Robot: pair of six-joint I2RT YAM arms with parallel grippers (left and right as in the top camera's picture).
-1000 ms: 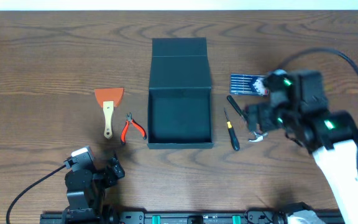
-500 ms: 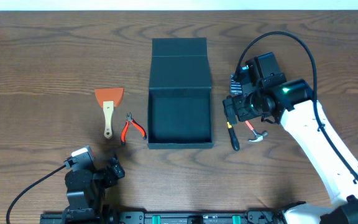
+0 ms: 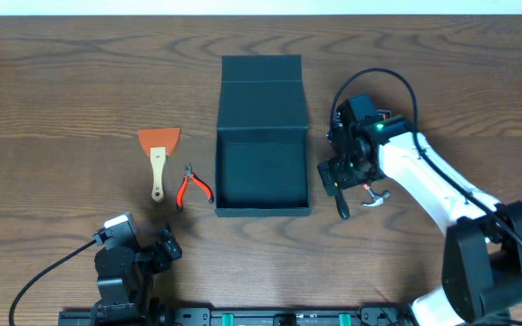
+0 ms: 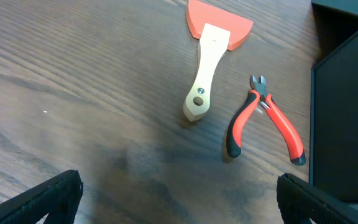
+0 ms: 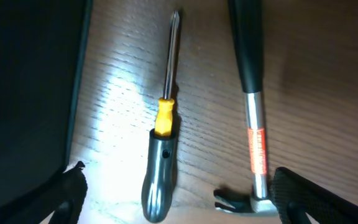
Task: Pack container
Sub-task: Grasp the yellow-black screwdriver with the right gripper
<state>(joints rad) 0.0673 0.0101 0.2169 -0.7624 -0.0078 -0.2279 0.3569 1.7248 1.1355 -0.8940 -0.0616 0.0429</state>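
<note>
I see the matte black square box [image 3: 263, 172] lying at the middle of the wooden surface [image 3: 62, 81], its hinged flap lid [image 3: 261, 81] thrown back flat on the far side and its dark inside facing up.

Just right of the box, my right claw [image 3: 338, 177] hovers low over two tools. On the right wrist camera its fingers [image 5: 67, 190] stand wide apart at the bottom corners of the view and they grip nothing. Between them lies the screwdriver with a dark grey handle and yellow collar [image 5: 163, 130], closest to the box wall and roughly parallel to it, its tip pointing away from me. Beside it, one step further from the box, lies the hammer with a black grip and steel shaft bearing a red label [image 5: 253, 124], its forked head nearest me. The two tools are apart.

Left of the box, the red-handled pliers [image 4: 269, 121] lie near its wall, and the scraper with an orange blade and pale wooden handle [image 4: 207, 68] lies beyond them. My left claw [image 4: 179, 199] sits nearer me than these, well short of the box, spread wide and empty.
</note>
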